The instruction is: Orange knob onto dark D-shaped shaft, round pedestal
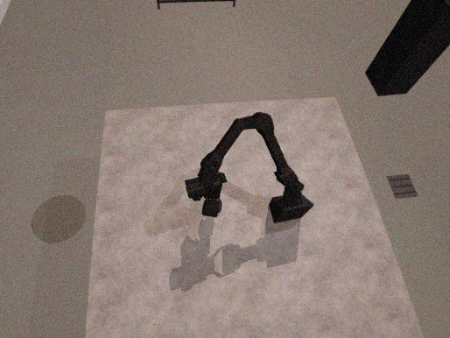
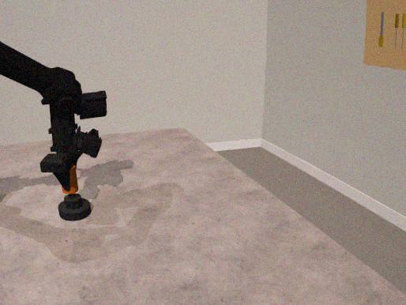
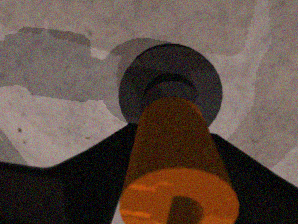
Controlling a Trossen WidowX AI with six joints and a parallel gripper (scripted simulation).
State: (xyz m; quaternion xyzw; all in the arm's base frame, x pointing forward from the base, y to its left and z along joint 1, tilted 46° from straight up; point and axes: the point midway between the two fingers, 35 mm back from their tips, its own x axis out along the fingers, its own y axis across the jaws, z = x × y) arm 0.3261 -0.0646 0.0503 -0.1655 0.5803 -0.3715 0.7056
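The claw (image 1: 212, 209) (image 2: 68, 186) (image 3: 172, 135), its fingers part-way apart, is closed on the orange knob (image 2: 71, 182) (image 3: 175, 145), holding it just above the round pedestal (image 2: 74, 210) (image 3: 134, 90), not seated. If the hole's flat is turned off the shaft's, pressing down could jam the knob on the rim or twist it in the fingers, and a sideways error could tip it. In the wrist view the knob covers part of the shaft (image 2: 73, 198) (image 3: 170, 90), whose flat I cannot make out, and the lower frame edge cuts the knob's near end.
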